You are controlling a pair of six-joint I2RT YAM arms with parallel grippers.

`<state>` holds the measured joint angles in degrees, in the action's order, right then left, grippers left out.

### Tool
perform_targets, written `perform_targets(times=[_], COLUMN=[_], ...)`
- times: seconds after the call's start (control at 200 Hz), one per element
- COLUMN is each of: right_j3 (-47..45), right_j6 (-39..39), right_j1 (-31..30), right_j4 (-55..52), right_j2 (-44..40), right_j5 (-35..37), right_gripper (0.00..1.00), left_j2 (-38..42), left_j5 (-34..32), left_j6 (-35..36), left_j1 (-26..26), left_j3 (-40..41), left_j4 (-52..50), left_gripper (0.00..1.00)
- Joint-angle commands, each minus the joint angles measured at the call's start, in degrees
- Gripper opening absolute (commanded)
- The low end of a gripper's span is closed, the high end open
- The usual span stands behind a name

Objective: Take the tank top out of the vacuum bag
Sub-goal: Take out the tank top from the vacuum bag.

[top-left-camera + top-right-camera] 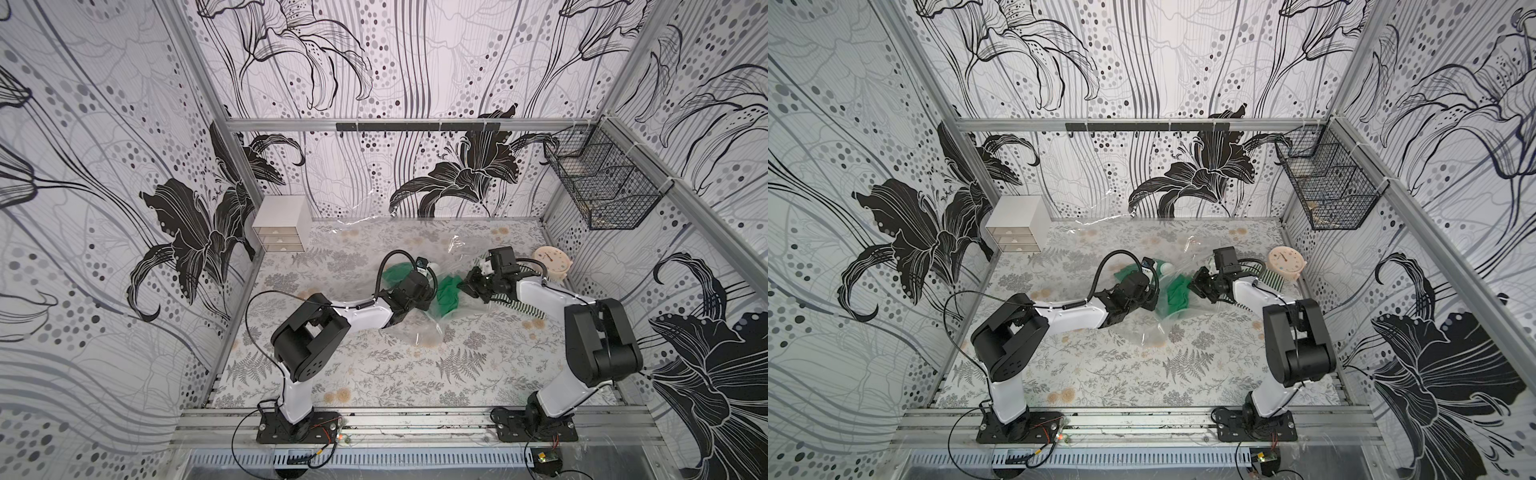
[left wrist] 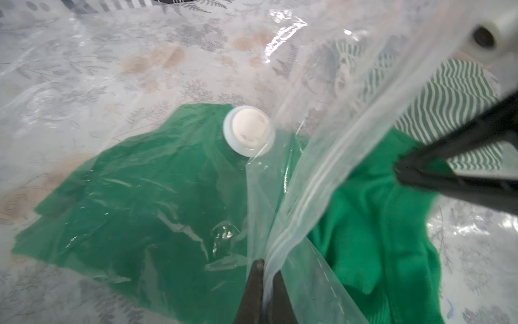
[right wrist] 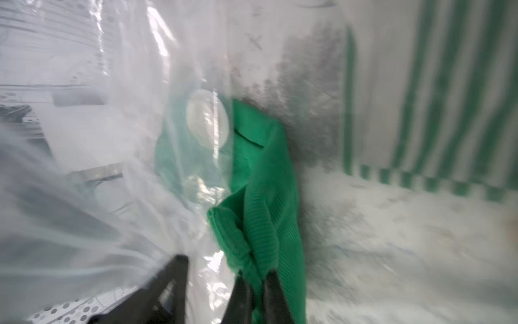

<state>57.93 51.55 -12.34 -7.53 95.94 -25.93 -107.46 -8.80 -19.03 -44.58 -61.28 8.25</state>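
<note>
Left jaws: the left gripper (image 2: pixel 265 269) is closed tight on the vacuum bag (image 2: pixel 294 196), pinching the ribbed zip edge; the film rises steeply from between the jaws.
Right jaws: the right gripper (image 3: pixel 256 276) is pinched fast on a bunched fold of the green tank top.
Just ahead of the left jaws: the glossy film, and the green tank top, which lies flat. One end of the tank top reaches the right gripper (image 2: pixel 448 174).
In the way: the lifted film lies between the left jaws and the tank top.
Valve disc (image 2: pixel 248 130): round and white, farther ahead of the left jaws, on the film toward the tank top's far edge.
Tank top, place: ahead of the left jaws (image 2: pixel 454 92), one end held in the right jaws (image 3: pixel 448 84). In both top views it lies between and beneath the two grippers. Whether any film still covers it cannot be told.
Tank top, look: plain green, bunched where the right jaws hold it.
Farther off: fern-print table (image 1: pixel 374 374); a round beige dial (image 1: pixel 550 259) past the right arm; a white drawer unit (image 1: pixel 282 224) in a far corner; a wire basket (image 1: pixel 602 183) on the wall.
</note>
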Motion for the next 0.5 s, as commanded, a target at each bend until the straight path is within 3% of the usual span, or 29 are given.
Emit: perform_targets(times=[0.0, 0.27, 0.496], right_j3=[3.42, -6.39, -5.26], right_j6=[3.04, 8.26, 10.84], right_j1=[-0.58, 0.56, 0.55], right_j4=[5.05, 9.5, 11.11], right_j2=[-0.91, -9.42, -8.99], right_j5=[-0.67, -0.31, -0.09], right_gripper=[0.0, 0.0, 0.0], left_j2=[2.45, 1.6, -2.89], left_j5=[0.37, 1.96, 1.23], left_j6=[0.4, 0.96, 2.52], left_j1=[-0.55, -1.05, -2.8], left_j3=[3.39, 6.53, 0.39], left_j4=[1.86, 4.15, -0.79], left_gripper=[0.0, 0.0, 0.0])
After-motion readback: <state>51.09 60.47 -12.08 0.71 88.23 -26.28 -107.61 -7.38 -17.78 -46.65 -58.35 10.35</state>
